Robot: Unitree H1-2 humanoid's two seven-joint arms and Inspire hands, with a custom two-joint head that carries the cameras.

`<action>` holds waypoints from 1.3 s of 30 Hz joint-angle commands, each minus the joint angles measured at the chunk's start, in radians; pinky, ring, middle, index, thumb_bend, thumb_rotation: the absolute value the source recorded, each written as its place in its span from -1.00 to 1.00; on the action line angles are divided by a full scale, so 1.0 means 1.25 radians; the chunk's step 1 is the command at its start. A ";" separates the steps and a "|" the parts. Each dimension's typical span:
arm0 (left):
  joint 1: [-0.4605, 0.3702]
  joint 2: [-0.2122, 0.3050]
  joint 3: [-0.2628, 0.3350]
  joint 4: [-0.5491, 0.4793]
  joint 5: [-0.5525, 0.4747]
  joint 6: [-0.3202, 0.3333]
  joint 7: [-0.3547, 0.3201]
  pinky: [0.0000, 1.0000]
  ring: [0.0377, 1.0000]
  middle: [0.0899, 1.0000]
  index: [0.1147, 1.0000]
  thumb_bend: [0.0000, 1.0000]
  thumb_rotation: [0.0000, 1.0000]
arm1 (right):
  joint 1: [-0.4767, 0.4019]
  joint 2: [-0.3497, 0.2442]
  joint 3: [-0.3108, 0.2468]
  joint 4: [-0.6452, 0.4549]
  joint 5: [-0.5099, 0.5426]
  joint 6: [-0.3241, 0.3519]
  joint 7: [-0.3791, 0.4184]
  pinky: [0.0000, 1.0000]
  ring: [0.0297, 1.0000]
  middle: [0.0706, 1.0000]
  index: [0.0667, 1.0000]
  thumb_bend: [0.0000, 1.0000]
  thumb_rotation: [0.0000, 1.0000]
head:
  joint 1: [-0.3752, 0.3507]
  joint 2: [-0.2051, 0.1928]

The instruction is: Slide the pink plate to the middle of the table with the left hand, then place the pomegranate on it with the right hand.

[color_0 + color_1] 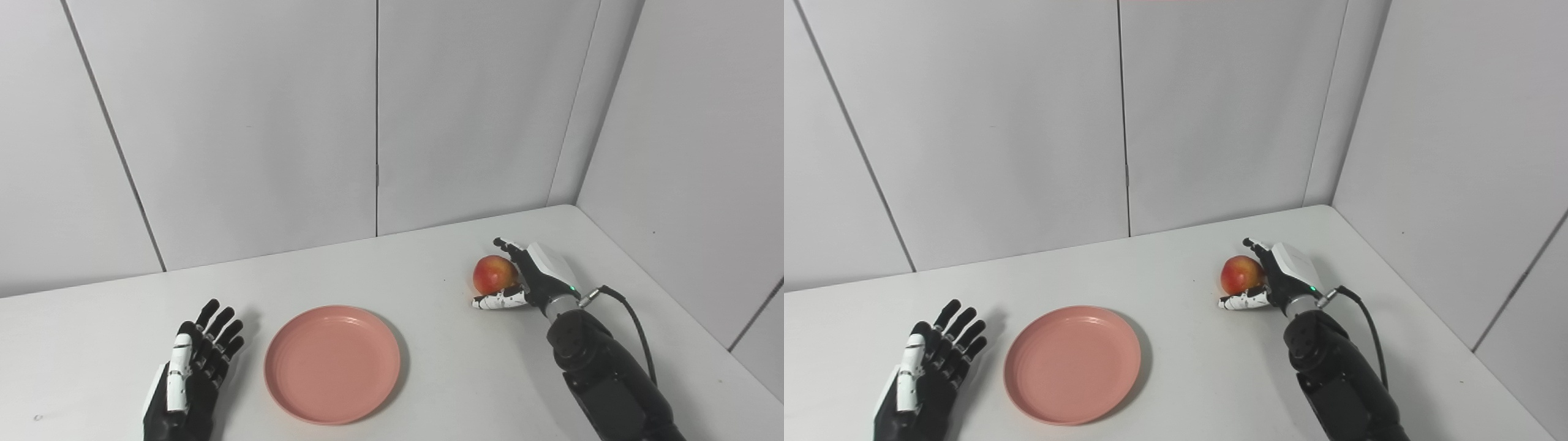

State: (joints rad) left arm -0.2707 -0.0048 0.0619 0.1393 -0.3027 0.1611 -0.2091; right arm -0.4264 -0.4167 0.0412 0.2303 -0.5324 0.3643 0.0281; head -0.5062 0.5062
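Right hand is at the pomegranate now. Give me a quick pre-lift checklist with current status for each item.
1. Pink plate empty: ok.
2. Left hand open, beside the plate, not touching: ok.
3. Right hand cupped around the pomegranate, fingers behind, thumb in front: ok.
4. Grip firm enough to lift: cannot tell.
5. Pomegranate off the table: not ok, it looks to be resting there.
6. Path from fruit to plate free: ok.

From here I can't see the far side of the pomegranate (493, 274); the right hand (531, 277) covers it, so I can't tell whether its fingers (497, 299) actually press the fruit. Both forearms run off the bottom edge. The left hand (191, 367) is cut at the wrist. The tabletop (441, 367) runs out of the picture left, right and below.
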 commanded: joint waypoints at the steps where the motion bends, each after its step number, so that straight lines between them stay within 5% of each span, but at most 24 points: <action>1: 0.005 0.004 -0.003 -0.001 0.002 0.011 0.005 0.88 0.83 0.85 0.82 -0.23 1.00 | -0.036 -0.019 -0.010 -0.009 0.008 -0.043 -0.030 0.59 0.71 0.74 0.71 0.84 -0.54 | 0.002 0.000; 5: 0.006 0.003 -0.003 -0.002 0.001 0.013 0.005 0.88 0.83 0.85 0.82 -0.23 1.00 | -0.047 -0.005 -0.018 0.023 0.018 -0.066 -0.074 0.52 0.66 0.68 0.65 0.78 -0.60 | 0.004 0.001; 12: 0.007 0.001 -0.003 -0.001 0.004 0.011 0.007 0.87 0.82 0.85 0.82 -0.23 1.00 | -0.068 0.016 -0.023 0.101 0.019 -0.112 -0.181 0.00 0.11 0.20 0.25 0.63 -0.90 | 0.008 0.001; 13: 0.007 0.001 -0.004 -0.001 0.006 0.010 0.007 0.87 0.83 0.85 0.82 -0.23 1.00 | -0.070 0.018 -0.023 0.110 0.022 -0.119 -0.189 -0.05 0.04 0.11 0.05 0.28 -0.81 | 0.008 0.001; 16: 0.007 0.003 -0.007 0.000 0.008 0.006 0.005 0.87 0.83 0.85 0.81 -0.23 1.00 | -0.075 0.019 -0.018 0.127 0.025 -0.123 -0.201 -0.15 -0.08 -0.15 -0.04 0.07 -0.99 | 0.008 0.001; 31: 0.004 -0.001 -0.006 0.000 0.006 0.015 0.009 0.85 0.81 0.84 0.81 -0.22 1.00 | -0.070 0.012 -0.007 0.104 0.027 -0.115 -0.195 -0.30 -0.20 -0.19 -0.06 0.06 -1.00 | 0.020 0.002; 39: 0.004 -0.010 -0.007 -0.004 0.008 0.017 0.017 0.86 0.81 0.83 0.80 -0.22 1.00 | -0.056 0.022 -0.028 -0.014 0.036 -0.100 -0.197 -0.25 -0.11 -0.11 -0.09 0.05 -1.00 | 0.038 0.001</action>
State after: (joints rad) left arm -0.2691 -0.0130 0.0604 0.1356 -0.3020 0.1621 -0.2000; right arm -0.4576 -0.3741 0.0226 0.2715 -0.4884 0.2518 -0.2033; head -0.4663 0.5062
